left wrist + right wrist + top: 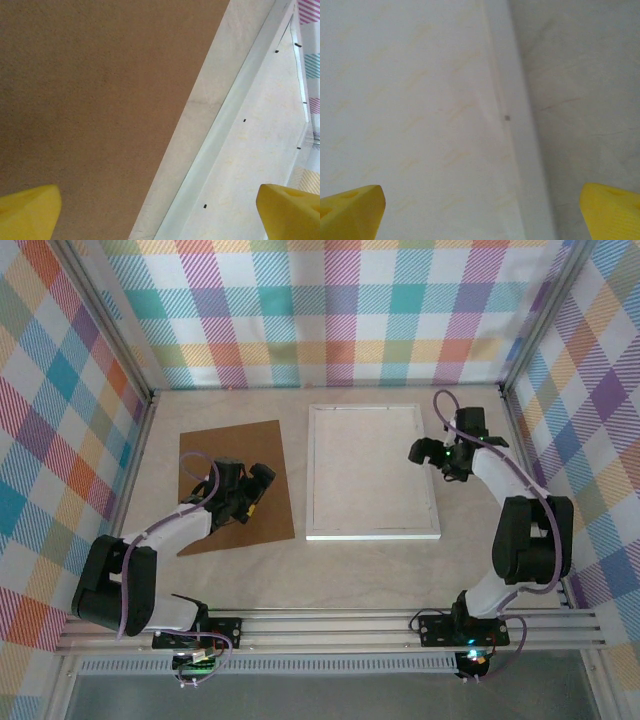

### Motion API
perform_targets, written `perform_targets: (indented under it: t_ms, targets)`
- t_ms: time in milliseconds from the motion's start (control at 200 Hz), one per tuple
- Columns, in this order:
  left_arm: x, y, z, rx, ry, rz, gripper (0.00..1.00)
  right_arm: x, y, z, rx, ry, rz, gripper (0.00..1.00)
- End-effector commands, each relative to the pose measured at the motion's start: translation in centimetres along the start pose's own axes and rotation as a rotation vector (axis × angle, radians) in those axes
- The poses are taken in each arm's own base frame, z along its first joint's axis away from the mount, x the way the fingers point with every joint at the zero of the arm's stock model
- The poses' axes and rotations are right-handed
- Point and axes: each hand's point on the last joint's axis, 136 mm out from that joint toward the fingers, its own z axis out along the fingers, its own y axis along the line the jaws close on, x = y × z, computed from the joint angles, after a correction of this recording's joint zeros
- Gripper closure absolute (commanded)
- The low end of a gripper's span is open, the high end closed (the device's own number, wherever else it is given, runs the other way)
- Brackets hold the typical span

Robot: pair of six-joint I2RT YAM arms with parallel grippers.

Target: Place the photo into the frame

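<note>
the frame (372, 534) lies flat mid-worktop (370, 580). thin-railed and glazed, it is likely rigid but breakable, best taken by an outer rail. its opening holds what is probably the photo (370, 465) face down, pale and streaked, though i cannot be sure. it looks light, floppy and hard to pinch once flat. the right fingers (350, 210) are spread wide and empty over the frame's right rail. the left fingers (27, 212) are equally wide and empty above the brown backing board (235, 455) just beside the frame.

Yellow fingertips (30, 210) of the left gripper (160, 212) spread wide above a brown backing board (100, 100) lying just beside the white frame (217, 145).
</note>
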Motion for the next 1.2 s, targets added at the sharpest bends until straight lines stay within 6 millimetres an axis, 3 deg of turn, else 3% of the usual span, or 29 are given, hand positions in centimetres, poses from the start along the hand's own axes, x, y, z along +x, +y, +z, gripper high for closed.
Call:
perform_targets:
  t_ms: [0,125,335,480,595,660,835,1030,1195]
  targets:
    - [-2.6,-1.1,-1.5,0.002,-0.076,0.05,0.0,-0.1,6.0,-1.1,-0.099,-0.042,-0.057,0.01]
    - [-5.3,0.2,-3.0,-0.028,-0.143,0.023,0.0,1.9,11.8,-0.3,-0.17,-0.048,-0.12,0.01]
    - [-9.1,4.5,-5.1,-0.062,-0.225,-0.103,0.0,7.6,22.8,2.6,-0.276,0.021,-0.285,0.2]
    - [-10.8,7.2,-6.8,-0.07,-0.285,-0.176,0.0,11.6,28.3,5.7,-0.276,0.082,-0.397,0.26]
    - [-11.4,8.5,-7.8,-0.075,-0.307,-0.19,0.0,13.3,31.6,7.9,-0.259,0.103,-0.45,0.28]
    - [-11.6,9.1,-8.0,-0.08,-0.307,-0.193,0.0,14.1,32.4,9.5,-0.231,0.123,-0.459,0.29]
    - [-11.8,10.3,-7.9,-0.088,-0.283,-0.194,0.0,14.2,32.8,13.0,-0.134,0.125,-0.463,0.28]
    - [-13.2,10.4,-7.6,-0.144,-0.281,-0.097,0.0,13.9,31.1,15.6,-0.006,0.133,-0.476,0.27]
    - [-15.8,10.9,-8.4,-0.252,-0.359,-0.006,0.0,13.2,28.8,16.0,0.099,0.139,-0.482,0.26]
